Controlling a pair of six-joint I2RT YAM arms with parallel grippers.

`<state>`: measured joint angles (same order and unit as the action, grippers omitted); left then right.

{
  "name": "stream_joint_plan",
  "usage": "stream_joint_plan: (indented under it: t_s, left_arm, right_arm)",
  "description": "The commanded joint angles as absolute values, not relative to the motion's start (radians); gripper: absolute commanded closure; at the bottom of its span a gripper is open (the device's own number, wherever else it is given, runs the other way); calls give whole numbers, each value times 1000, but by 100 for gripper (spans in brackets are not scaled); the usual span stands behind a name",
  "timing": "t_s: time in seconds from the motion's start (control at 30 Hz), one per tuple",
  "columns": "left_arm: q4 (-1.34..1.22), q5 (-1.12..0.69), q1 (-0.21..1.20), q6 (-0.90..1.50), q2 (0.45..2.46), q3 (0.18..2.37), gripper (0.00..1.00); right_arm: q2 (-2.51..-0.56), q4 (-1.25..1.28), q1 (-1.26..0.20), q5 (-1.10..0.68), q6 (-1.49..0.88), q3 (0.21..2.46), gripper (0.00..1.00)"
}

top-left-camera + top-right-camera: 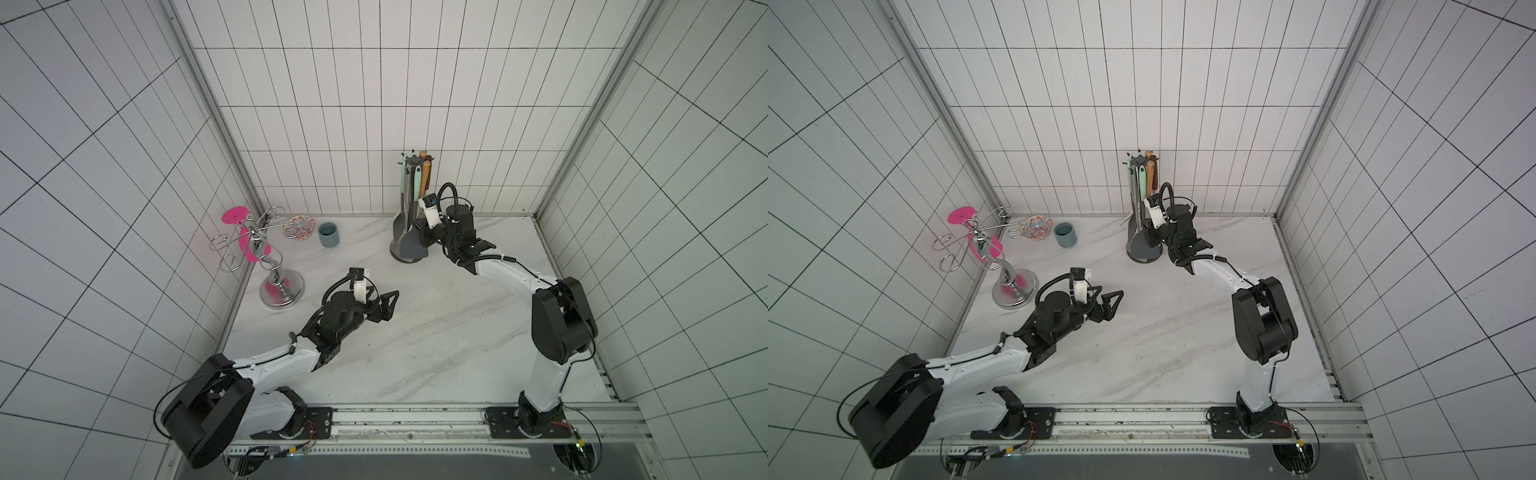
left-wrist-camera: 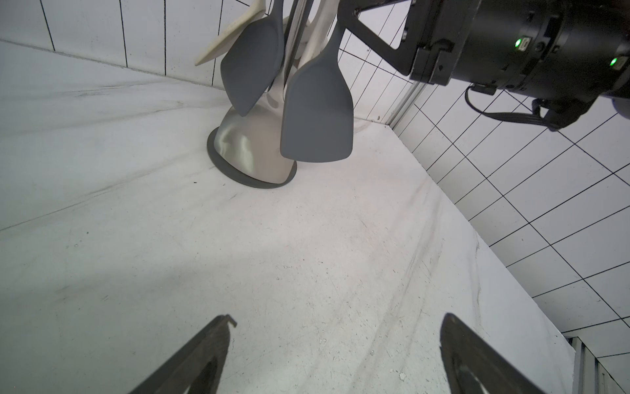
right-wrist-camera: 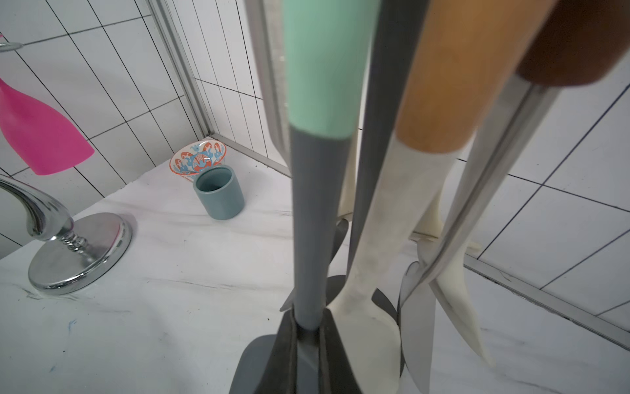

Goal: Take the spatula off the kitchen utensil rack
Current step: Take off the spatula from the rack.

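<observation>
Right pincer (image 3: 308,341) clamps spatula (image 3: 308,221) neck, left pincer (image 2: 339,319) open; pulling sideways before unhooking could topple the kitchen utensil rack (image 2: 250,153).

White marbled tabletop (image 1: 415,340); dark grey metal kitchen utensil rack (image 1: 400,254) far centre; shiny chrome stand (image 1: 282,293) left; blue-grey ceramic cup (image 1: 328,235), patterned bowl (image 1: 299,227) far left.

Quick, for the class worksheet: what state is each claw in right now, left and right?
Left claw: open, holding nothing.
Right claw: closed on the grey neck of the mint-handled spatula.
</observation>
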<state>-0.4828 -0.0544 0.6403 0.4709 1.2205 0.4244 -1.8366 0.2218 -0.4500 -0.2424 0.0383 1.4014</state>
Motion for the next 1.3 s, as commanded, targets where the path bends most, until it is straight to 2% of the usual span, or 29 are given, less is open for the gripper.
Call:
stream_joint_plan:
  t_s: [0.0, 0.23, 0.83, 1.27]
  left_arm:
    - [-503, -54, 644, 469, 1209, 444, 3]
    - [-503, -44, 657, 455, 1204, 442, 3]
    - [-497, -21, 689, 430, 1209, 453, 3]
    - [-492, -15, 692, 424, 1197, 450, 3]
  right_arm:
    - [-1768, 193, -473, -187, 117, 1476, 100]
    - [-1717, 169, -497, -119, 99, 1470, 100]
    - [-1497, 298, -499, -187, 66, 1218, 100]
    - [-1475, 404, -494, -304, 6, 1070, 100]
